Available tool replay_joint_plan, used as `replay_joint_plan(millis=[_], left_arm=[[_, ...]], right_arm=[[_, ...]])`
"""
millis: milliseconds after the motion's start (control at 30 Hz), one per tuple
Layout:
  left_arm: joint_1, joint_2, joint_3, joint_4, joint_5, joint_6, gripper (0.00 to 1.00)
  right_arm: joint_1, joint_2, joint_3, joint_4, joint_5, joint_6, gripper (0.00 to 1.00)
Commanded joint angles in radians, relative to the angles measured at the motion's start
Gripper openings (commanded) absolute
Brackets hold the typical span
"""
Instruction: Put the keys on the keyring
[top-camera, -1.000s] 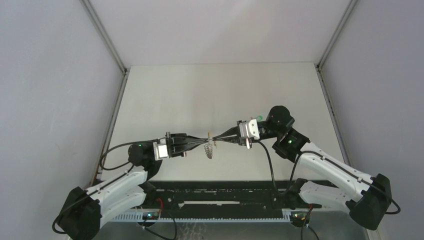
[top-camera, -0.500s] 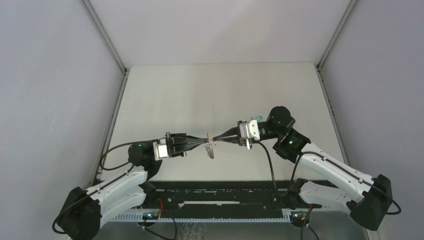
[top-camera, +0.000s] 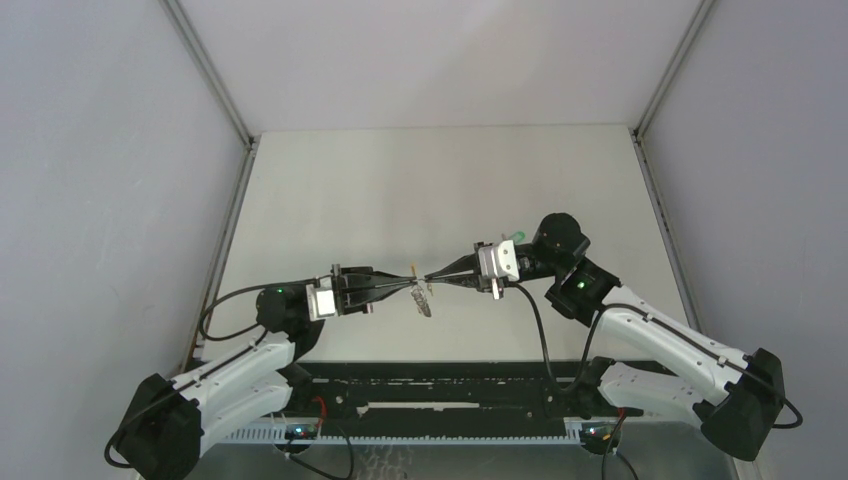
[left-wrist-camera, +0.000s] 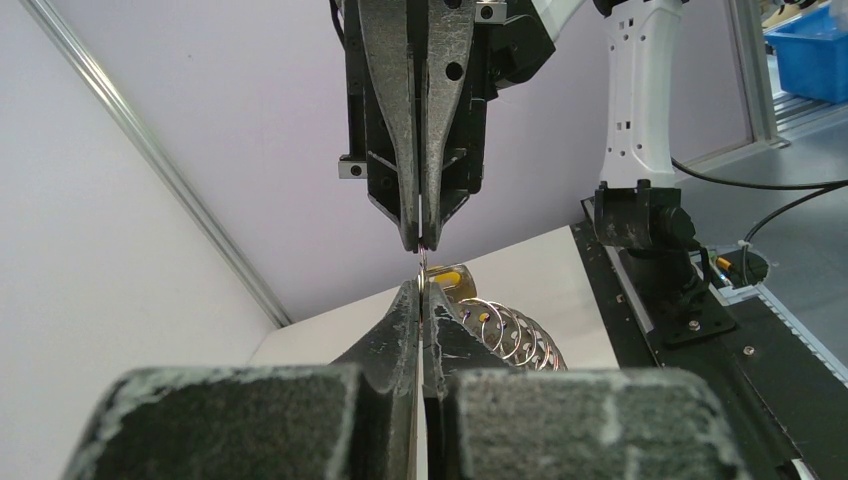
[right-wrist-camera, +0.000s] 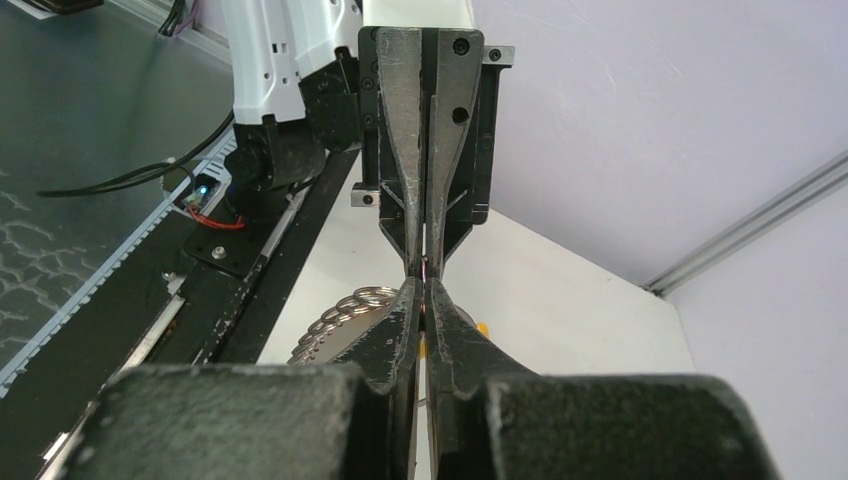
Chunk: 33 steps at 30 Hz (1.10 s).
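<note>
My left gripper and right gripper meet tip to tip above the table's middle. The left gripper is shut on the thin grey rim of the keyring, seen edge-on. The ring's yellow-orange section sits just beyond its tips. A string of small metal rings hangs from it, also in the top view. The right gripper is shut on a thin piece with orange between its jaws, seemingly the orange-headed key. An orange bit shows beside it. I cannot make out the green key.
A small green spot shows by the right wrist; I cannot tell what it is. The white table is walled by grey panels with metal rails. The black base strip runs along the near edge.
</note>
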Motion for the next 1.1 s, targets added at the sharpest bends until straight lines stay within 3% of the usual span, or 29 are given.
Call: replay_joint_plan(millis=[0,1067], left_arm=[[-0.005,-0.015,0.051,0.101,0.0,-0.002,0.0],[-0.005,-0.004,0.061,0.101,0.017,-0.003,0.0]], right_arm=[[0.005,-0.019,0.031,0.007,0.023,-0.015,0.0],[0.01,-0.009,0.032,0.016,-0.006,-0.002,0.0]])
